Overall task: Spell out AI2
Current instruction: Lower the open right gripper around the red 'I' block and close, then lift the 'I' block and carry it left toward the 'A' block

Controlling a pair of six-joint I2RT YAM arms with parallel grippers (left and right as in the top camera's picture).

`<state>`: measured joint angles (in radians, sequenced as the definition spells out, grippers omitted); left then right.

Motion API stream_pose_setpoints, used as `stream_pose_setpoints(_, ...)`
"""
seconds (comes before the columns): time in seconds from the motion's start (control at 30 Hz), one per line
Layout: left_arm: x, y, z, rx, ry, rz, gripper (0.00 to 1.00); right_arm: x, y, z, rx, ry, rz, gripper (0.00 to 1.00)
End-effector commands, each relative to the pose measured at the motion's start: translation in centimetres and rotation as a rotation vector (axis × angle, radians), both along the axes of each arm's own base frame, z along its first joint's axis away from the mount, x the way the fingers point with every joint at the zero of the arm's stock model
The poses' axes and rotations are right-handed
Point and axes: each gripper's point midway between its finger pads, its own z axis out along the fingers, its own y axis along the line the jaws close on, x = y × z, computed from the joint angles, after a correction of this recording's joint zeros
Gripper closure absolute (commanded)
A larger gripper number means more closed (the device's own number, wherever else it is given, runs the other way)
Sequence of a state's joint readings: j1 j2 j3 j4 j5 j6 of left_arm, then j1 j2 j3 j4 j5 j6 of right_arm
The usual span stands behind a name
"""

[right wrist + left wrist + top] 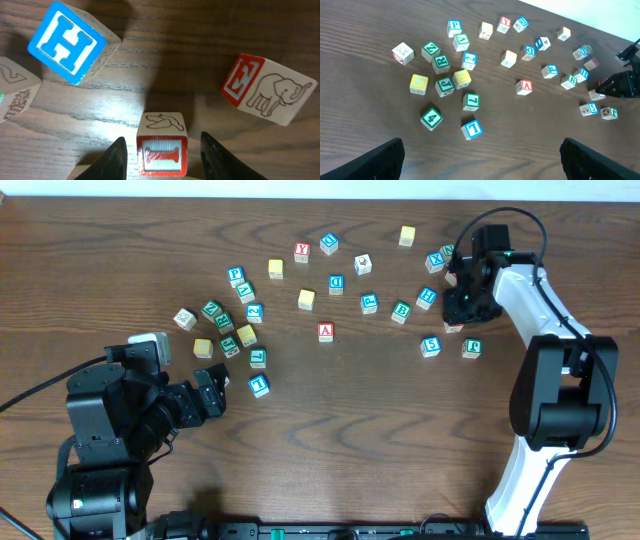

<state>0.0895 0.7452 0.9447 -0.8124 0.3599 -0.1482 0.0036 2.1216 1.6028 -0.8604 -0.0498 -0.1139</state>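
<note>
A red A block (325,332) stands alone mid-table and also shows in the left wrist view (524,87). My right gripper (462,308) is lowered among the right-hand blocks. In the right wrist view its fingers (162,145) are open on either side of a red I block (161,150), with a gap on each side. My left gripper (210,390) is open and empty above bare wood at the front left (481,155). I cannot make out a 2 block for certain.
A blue H block (67,42) and a tilted red E block with an elephant (265,90) lie just beyond the I block. A dense cluster of green, yellow and blue blocks (232,330) sits ahead of my left gripper, with a blue block (471,129) nearest.
</note>
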Motion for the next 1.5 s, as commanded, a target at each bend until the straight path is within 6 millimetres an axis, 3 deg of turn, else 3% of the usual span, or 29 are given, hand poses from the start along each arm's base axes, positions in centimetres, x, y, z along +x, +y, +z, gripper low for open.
stream_pose_setpoints(0.0, 0.0, 0.1, 0.5, 0.023, -0.016, -0.006, 0.02, -0.1, -0.3, -0.8, 0.004, 0.014, 0.000, 0.61)
stream_pose_setpoints(0.23, 0.0, 0.1, 0.5, 0.023, -0.016, -0.006, 0.02, 0.3, -0.4, -0.8, 0.004, -0.002, -0.004, 0.61)
stream_pose_setpoints(0.6, 0.0, 0.1, 0.5, 0.023, -0.016, -0.006, 0.02, -0.9, -0.4, -2.2, 0.004, 0.041, -0.003, 0.60)
stream_pose_setpoints(0.93, 0.0, 0.1, 0.5, 0.023, -0.016, -0.006, 0.02, -0.8, -0.4, -2.3, 0.004, 0.031, -0.004, 0.71)
stream_pose_setpoints(1.23, 0.0, 0.1, 0.5, 0.023, -0.016, -0.006, 0.02, 0.0, -0.2, -1.1, 0.004, 0.014, 0.001, 0.76)
stream_pose_setpoints(1.47, 0.0, 0.1, 0.5, 0.023, -0.016, -0.006, 0.02, 1.3, 1.2, 2.7, 0.008, -0.004, 0.036, 0.76)
